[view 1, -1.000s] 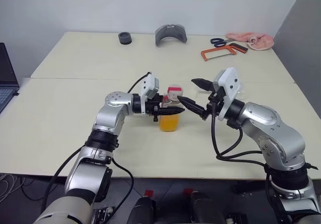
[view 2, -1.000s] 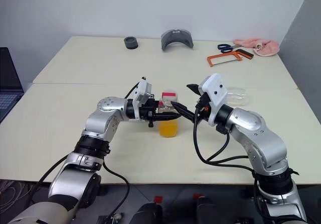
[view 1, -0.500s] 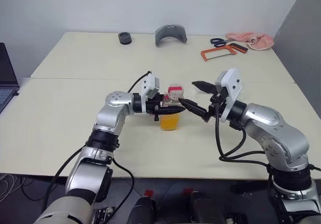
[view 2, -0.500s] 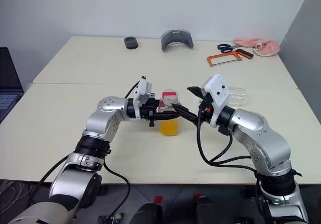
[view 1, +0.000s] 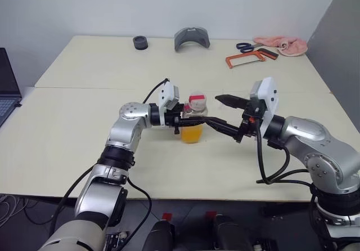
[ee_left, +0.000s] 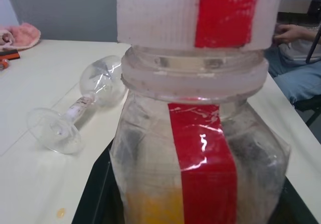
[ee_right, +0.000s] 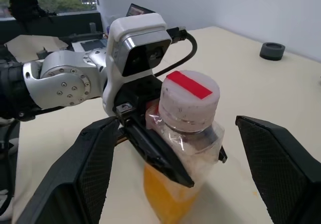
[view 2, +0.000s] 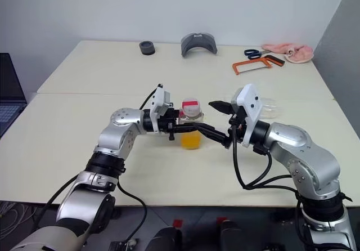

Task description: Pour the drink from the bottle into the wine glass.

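Note:
The bottle [view 1: 193,119] stands upright near the table's middle, its white-and-red cap [view 1: 196,100] on. The orange drink [view 1: 192,134] fills its lower part. My left gripper [view 1: 192,124] reaches in from the left and is shut on the bottle's body. My right gripper [view 1: 212,110] is open just right of the bottle, with the cap and neck beyond its spread fingers [ee_right: 95,169] and not touched by them. The wine glass [ee_left: 75,113] lies on its side on the table, behind my right gripper [view 2: 269,109].
At the table's far edge lie a black ring [view 1: 139,41], a grey curved piece [view 1: 191,37], scissors [view 1: 246,46], an orange hacksaw [view 1: 243,59] and a pink cloth [view 1: 283,45]. A laptop [view 1: 5,88] sits at the far left. A person's hand [ee_left: 291,33] rests beyond the table.
My right gripper has drawn back to the right, away from the bottle, and rolled a little, still open. The left gripper and the bottle have stayed in place.

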